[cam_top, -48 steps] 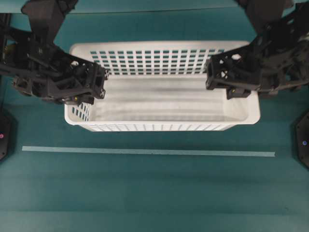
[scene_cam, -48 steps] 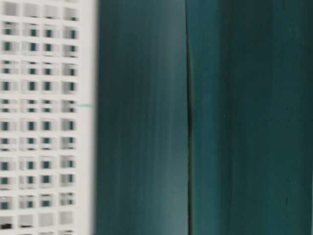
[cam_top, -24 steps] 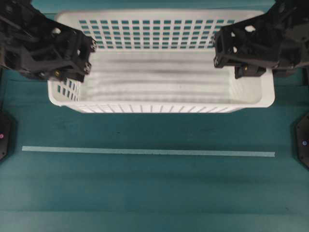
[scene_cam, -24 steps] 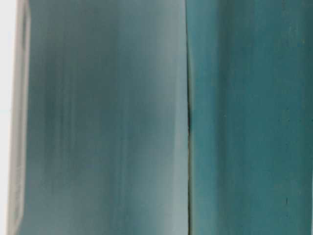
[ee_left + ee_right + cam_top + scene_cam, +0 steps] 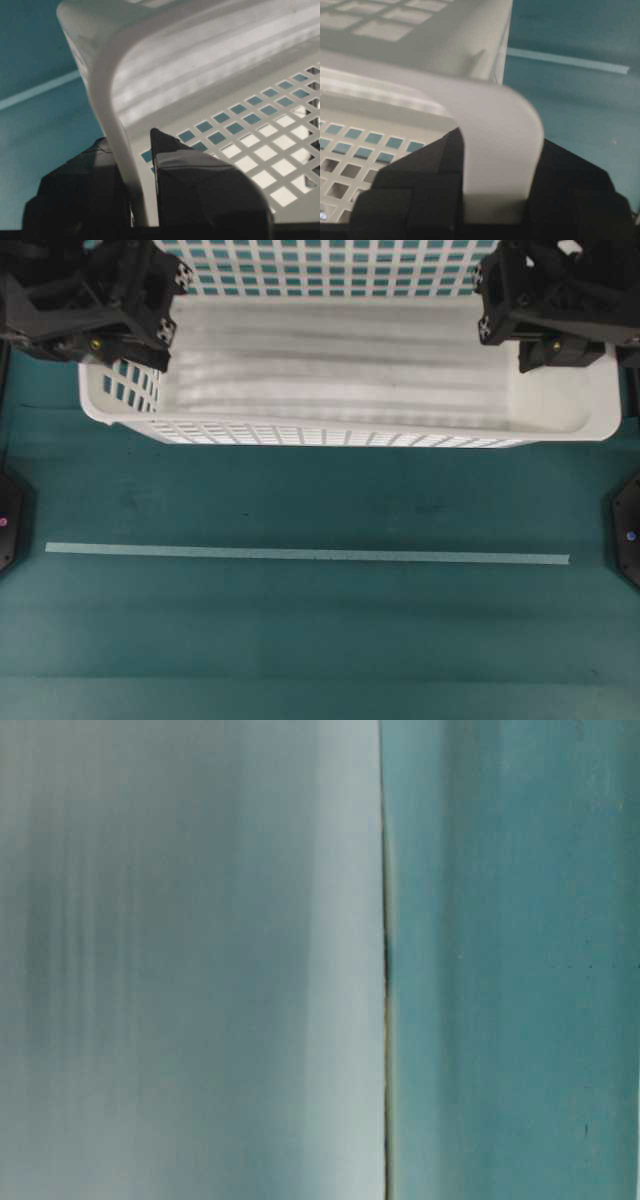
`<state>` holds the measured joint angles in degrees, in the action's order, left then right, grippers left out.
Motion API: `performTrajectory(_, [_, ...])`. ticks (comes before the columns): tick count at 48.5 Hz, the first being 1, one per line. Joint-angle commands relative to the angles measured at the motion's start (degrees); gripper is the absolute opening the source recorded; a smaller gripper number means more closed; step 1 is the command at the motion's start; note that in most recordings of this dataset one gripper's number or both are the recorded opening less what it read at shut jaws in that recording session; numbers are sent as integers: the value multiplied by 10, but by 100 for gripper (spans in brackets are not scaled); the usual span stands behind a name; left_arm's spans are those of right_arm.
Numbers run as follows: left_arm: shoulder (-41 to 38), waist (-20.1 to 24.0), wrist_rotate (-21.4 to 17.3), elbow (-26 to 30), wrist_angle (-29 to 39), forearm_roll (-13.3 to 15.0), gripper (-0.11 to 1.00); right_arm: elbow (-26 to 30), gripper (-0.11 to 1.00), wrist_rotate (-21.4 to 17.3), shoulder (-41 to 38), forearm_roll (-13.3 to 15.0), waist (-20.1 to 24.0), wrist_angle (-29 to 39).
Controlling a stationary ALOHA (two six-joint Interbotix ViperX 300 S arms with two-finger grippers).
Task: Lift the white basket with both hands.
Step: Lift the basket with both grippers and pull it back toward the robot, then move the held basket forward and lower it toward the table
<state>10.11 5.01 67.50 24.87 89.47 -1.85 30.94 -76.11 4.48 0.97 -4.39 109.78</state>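
Overhead, the white basket (image 5: 340,360) spans both end effectors; wrist views also show the left end effector (image 5: 135,200) and right end effector (image 5: 495,195) clamped on its rim.

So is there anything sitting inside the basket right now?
No. From overhead, the basket shows only its bare white floor between the left gripper and right gripper clamped on its ends.

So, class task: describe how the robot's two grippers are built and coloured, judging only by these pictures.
Both the left gripper and the right gripper are matt black, blocky frames of open lattice struts with small white-ringed screw holes at the corners. A tiny yellow dot shows on each. From the wrist views the fingers are broad, dark wedges with angled faces. No cables or sleeves are visible.
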Motion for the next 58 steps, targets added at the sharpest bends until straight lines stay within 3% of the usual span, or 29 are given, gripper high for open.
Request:
performTrajectory(1, [-18, -18, -47, 69, 4, 3, 2, 44, 19, 54, -54, -4, 35, 21])
performTrajectory(13, [-67, -30, -76, 157, 83, 3, 2, 131, 19, 90, -102, 18, 35, 88])
performTrajectory(24, [-83, -36, -86, 171, 117, 2, 2, 125, 19, 98, -108, 26, 38, 89])
performTrajectory(32, [-78, -35, -88, 170, 115, -4, 2, 122, 19, 97, -105, 49, 46, 91])
performTrajectory(41, [-76, -35, -91, 157, 113, -6, 2, 121, 19, 92, -98, 83, 54, 106])
performTrajectory(49, [-57, -35, -93, 138, 86, -18, 2, 117, 19, 91, -94, 98, 59, 110])
performTrajectory(58, [-20, -35, -86, 35, 42, -18, 2, 83, 19, 96, -92, 98, 56, 103])
